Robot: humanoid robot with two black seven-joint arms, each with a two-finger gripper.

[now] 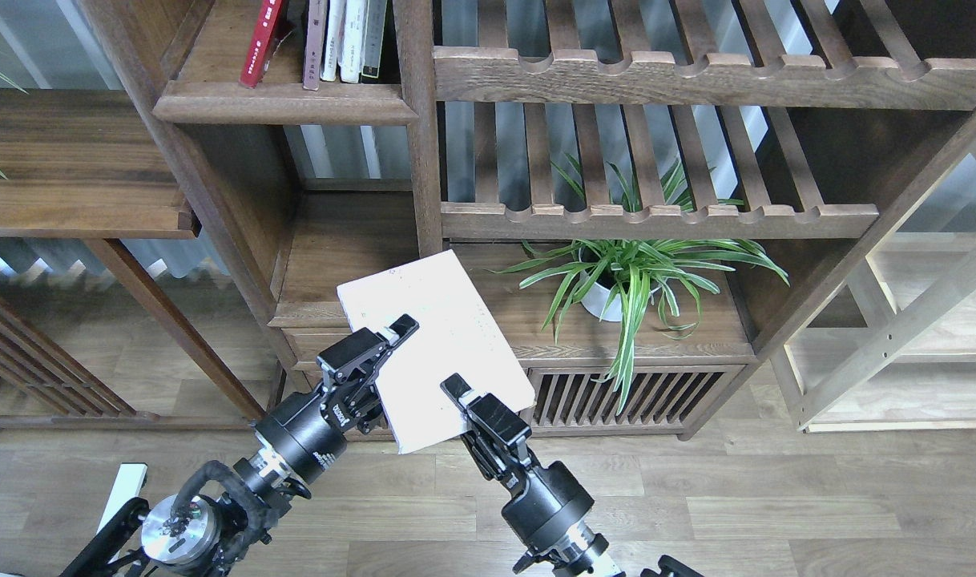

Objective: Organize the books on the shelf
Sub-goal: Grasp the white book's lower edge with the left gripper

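I hold the thick white-covered book (pixel 436 336) flat and tilted in front of the bookcase, at the height of its low shelf. My left gripper (pixel 393 335) is shut on the book's left edge. My right gripper (pixel 458 394) is shut on its near edge. The shelf (pixel 284 104), a dark-brown board with a moulded front edge, is at the upper left. On it a red book (pixel 262 44) leans to the right, and a maroon book (pixel 314 44) stands upright beside several pale books (pixel 352 40).
A potted spider plant (pixel 628 276) stands on the low shelf to the right of the book. Slatted racks with scalloped rails (pixel 656 216) are above it. A post (pixel 420 160) divides the bays. A light wooden frame (pixel 897 336) stands at the right.
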